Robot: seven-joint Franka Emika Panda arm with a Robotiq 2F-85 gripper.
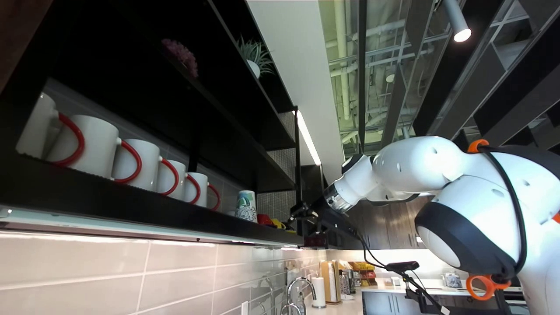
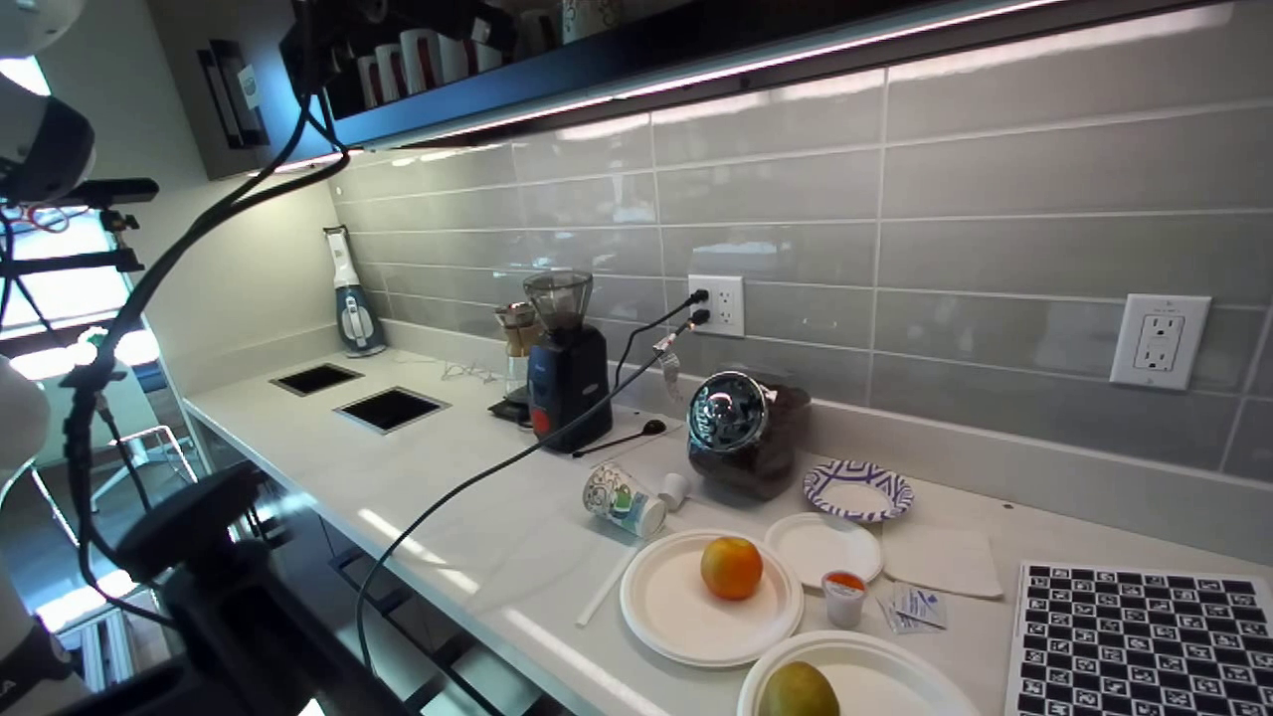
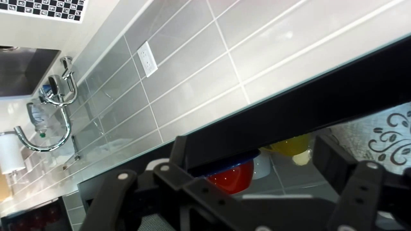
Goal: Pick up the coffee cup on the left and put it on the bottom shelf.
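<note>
A pale paper coffee cup [image 1: 246, 206] with a green and dark swirl print stands upright on the bottom shelf [image 1: 131, 205], past the row of mugs. It also shows in the wrist view [image 3: 390, 134] at the right edge, partly hidden, and at the top of an exterior view [image 2: 591, 18]. A similar printed cup [image 2: 623, 499] lies on its side on the counter. My gripper [image 3: 257, 160] is open, with nothing held between its fingers. It is at the shelf's front edge, near the shelf's far end in an exterior view [image 1: 302, 216]. The standing cup is outside the right-hand finger.
White mugs with red handles [image 1: 98, 146] line the bottom shelf. A red bowl [image 3: 234, 178], a blue rim and a yellow cup [image 3: 292, 146] sit on the shelf beyond the fingers. An upper tier [image 1: 245, 153] hangs above. The counter [image 2: 467, 477] holds plates, fruit and a grinder [image 2: 569, 383].
</note>
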